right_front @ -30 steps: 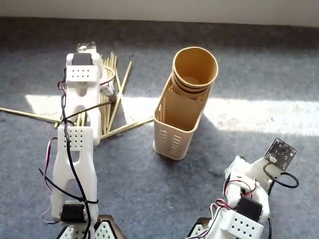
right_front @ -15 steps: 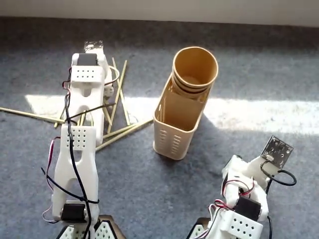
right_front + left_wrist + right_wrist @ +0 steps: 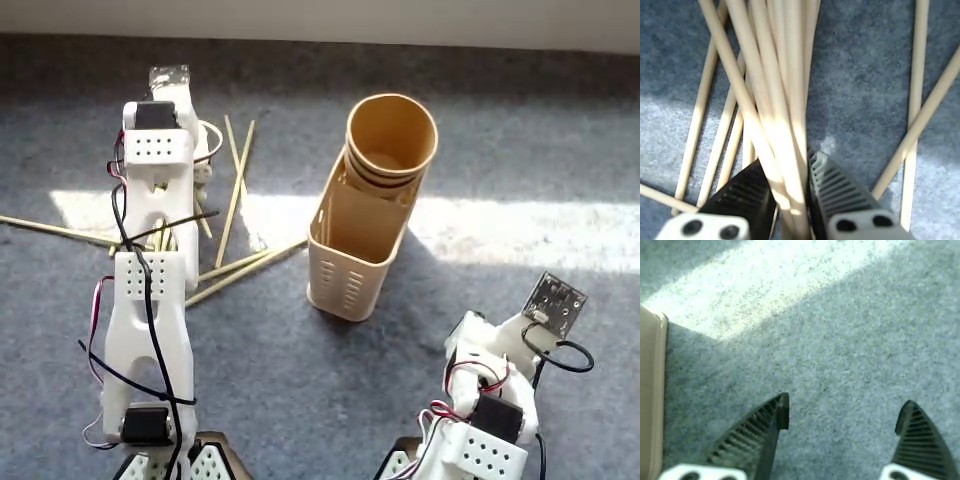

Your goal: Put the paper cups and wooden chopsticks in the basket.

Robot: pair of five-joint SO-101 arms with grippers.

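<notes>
Several wooden chopsticks [image 3: 236,188] lie scattered on the grey carpet at the left, under and beside my left arm [image 3: 156,160]. My left gripper [image 3: 786,172] is shut on a bundle of chopsticks [image 3: 771,90] that fans out past its fingers [image 3: 837,187], with more loose chopsticks on the carpet around it. The cream basket [image 3: 350,270] stands at the centre with stacked paper cups [image 3: 390,140] leaning in its far end. My right gripper [image 3: 844,416] hangs open over bare carpet, nothing between its fingers, with the basket's wall [image 3: 650,390] just beside it.
A single long chopstick [image 3: 50,230] lies apart at the far left. My right arm [image 3: 500,390] is folded back at the near right. A pale wall strip runs along the far edge, and a sunlit band crosses the carpet.
My left arm has shifted farther away and to the left over the chopstick pile. The right arm has barely moved.
</notes>
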